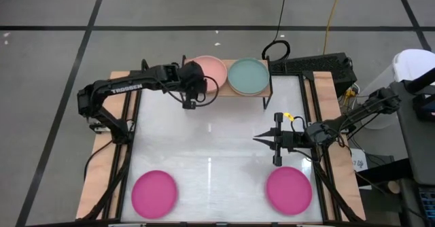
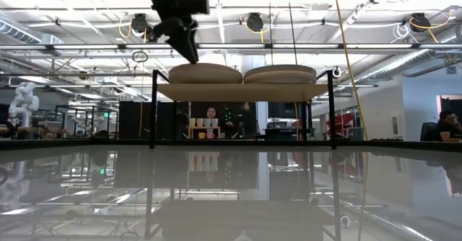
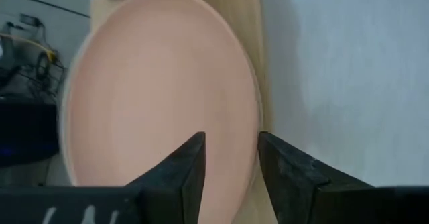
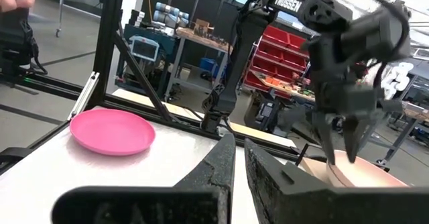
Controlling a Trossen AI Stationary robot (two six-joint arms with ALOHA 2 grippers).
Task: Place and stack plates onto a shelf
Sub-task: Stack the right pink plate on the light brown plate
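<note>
From above, the white bench (image 1: 217,152) has a wooden border, and the shelf (image 1: 262,90) stands at its far edge. Two plates lie side by side on the light board: a pale pink plate (image 1: 211,71) and a teal plate (image 1: 247,75), their rims almost touching. The left tool (image 1: 189,99) hangs over the near rim of the pink plate. The right tool (image 1: 265,140) waits over the middle of the bench, fingers pressed together and holding nothing. Two magenta plates sit near the front edge, the left magenta plate (image 1: 154,191) and the right magenta plate (image 1: 289,189), well apart, with wide free surface between them and the shelf.

At bench height, the shelf's thin black legs (image 2: 153,110) carry the board, and both plates show as shallow round profiles on it. The left tool (image 2: 189,47) points down at the outer rim of the plate on the left; whether it touches, I cannot tell.

In the left wrist view, the two dark fingers (image 3: 191,163) stand a little apart, above the matte pink plate (image 3: 154,90), gripping nothing.

In the right wrist view, the closed fingers (image 4: 221,160) point toward the left arm (image 4: 348,56) and one magenta plate (image 4: 112,131).
</note>
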